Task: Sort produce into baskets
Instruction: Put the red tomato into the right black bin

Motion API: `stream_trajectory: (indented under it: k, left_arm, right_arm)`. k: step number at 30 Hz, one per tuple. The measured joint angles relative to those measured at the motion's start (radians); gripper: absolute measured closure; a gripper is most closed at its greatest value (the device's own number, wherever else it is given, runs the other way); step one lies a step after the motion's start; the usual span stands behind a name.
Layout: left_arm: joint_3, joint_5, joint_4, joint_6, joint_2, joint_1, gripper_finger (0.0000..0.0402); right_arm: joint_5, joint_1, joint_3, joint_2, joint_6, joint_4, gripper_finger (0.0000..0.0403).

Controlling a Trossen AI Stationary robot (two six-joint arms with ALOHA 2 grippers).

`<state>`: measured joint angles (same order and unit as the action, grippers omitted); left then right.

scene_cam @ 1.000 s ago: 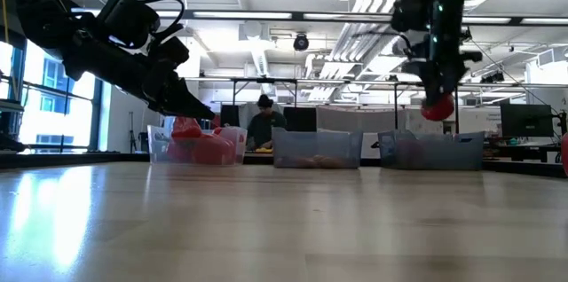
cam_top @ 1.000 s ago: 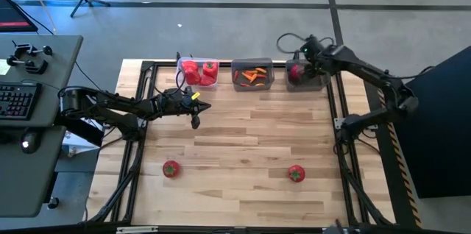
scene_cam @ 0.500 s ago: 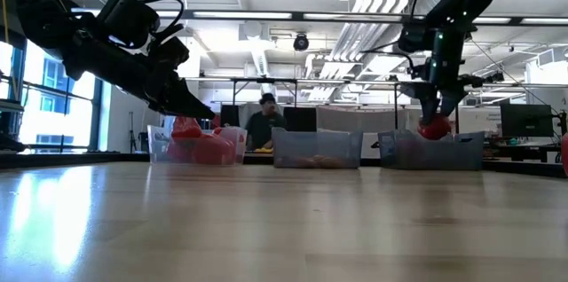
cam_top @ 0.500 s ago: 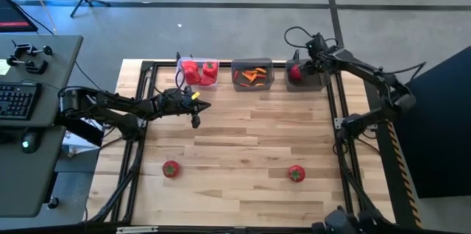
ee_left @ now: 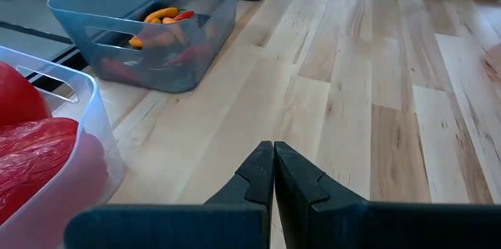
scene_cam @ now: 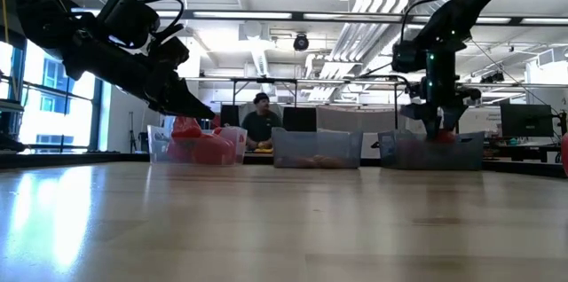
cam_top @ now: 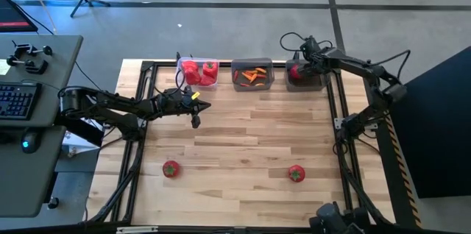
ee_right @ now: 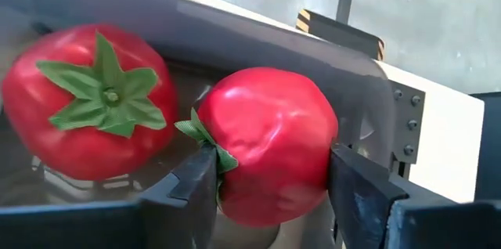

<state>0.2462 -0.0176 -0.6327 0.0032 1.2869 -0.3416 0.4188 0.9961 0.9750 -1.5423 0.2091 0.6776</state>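
Note:
My right gripper (cam_top: 296,72) is down inside the far-right dark grey bin (cam_top: 316,82), shut on a red tomato (ee_right: 266,143). A second tomato (ee_right: 86,100) lies in that bin beside it. The clear bin (cam_top: 197,72) holds red peppers and the middle grey bin (cam_top: 253,74) holds small orange and red chili peppers. Two more tomatoes lie on the table, one near left (cam_top: 171,168) and one near right (cam_top: 296,174). My left gripper (cam_top: 195,120) is shut and empty above the table, in front of the clear bin. My right gripper pinches the tomato between its two fingers (ee_right: 196,186), one at the green-topped end (ee_right: 205,149) and one at the opposite end. The fingers come from above, pointing down into the bin. The tomato lies on its side in the hold; whether it touches the bin's floor cannot be told.
The three bins stand in a row along the table's far edge. A black frame rail (cam_top: 140,116) runs around the tabletop. Bare wood lies between the bins and the two loose tomatoes. A person (scene_cam: 260,122) shows in the room beyond the table.
My right gripper has gone down with the tomato, from above the far-right grey bin into it, still shut on the tomato. My left arm has kept still.

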Motion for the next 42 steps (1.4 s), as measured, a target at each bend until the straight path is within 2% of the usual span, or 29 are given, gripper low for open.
stream_trajectory:
  k: [5,9,13,21,26,33,39,42]
  left_arm:
    - [0.0,-0.001,0.0,-0.003,0.0,0.0,0.0402]
    - [0.0,-0.059,0.001,-0.012,0.0,0.0,0.0401]
    - [0.0,-0.062,0.005,-0.019,0.0,0.0,0.0402]
    - [0.0,-0.062,0.007,-0.018,0.0,0.0,0.0397]
    - [0.0,-0.059,0.008,-0.018,0.0,0.0,0.0382]
    - [0.0,-0.055,0.008,-0.018,0.0,0.0,0.0376]
    - [0.0,-0.055,0.008,-0.017,0.0,0.0,0.0376]
    - [0.0,-0.054,0.008,-0.01,0.0,0.0,0.0376]
  right_arm:
    - [0.019,0.005,0.0,-0.025,-0.001,-0.004,0.0194]
    - [0.027,0.005,0.0,-0.025,0.0,-0.009,0.015]
    - [0.027,0.001,0.002,-0.025,-0.007,-0.007,0.0113]
    - [0.049,-0.04,0.115,-0.022,-0.019,0.137,0.0109]
    - [0.099,-0.162,0.168,-0.007,-0.024,0.216,0.0155]
    - [0.097,-0.428,0.168,0.082,0.053,0.224,0.0283]
    - [-0.003,-0.665,0.168,0.142,0.158,0.238,0.0389]
    - [-0.098,-0.768,0.168,0.157,0.243,0.28,0.0391]
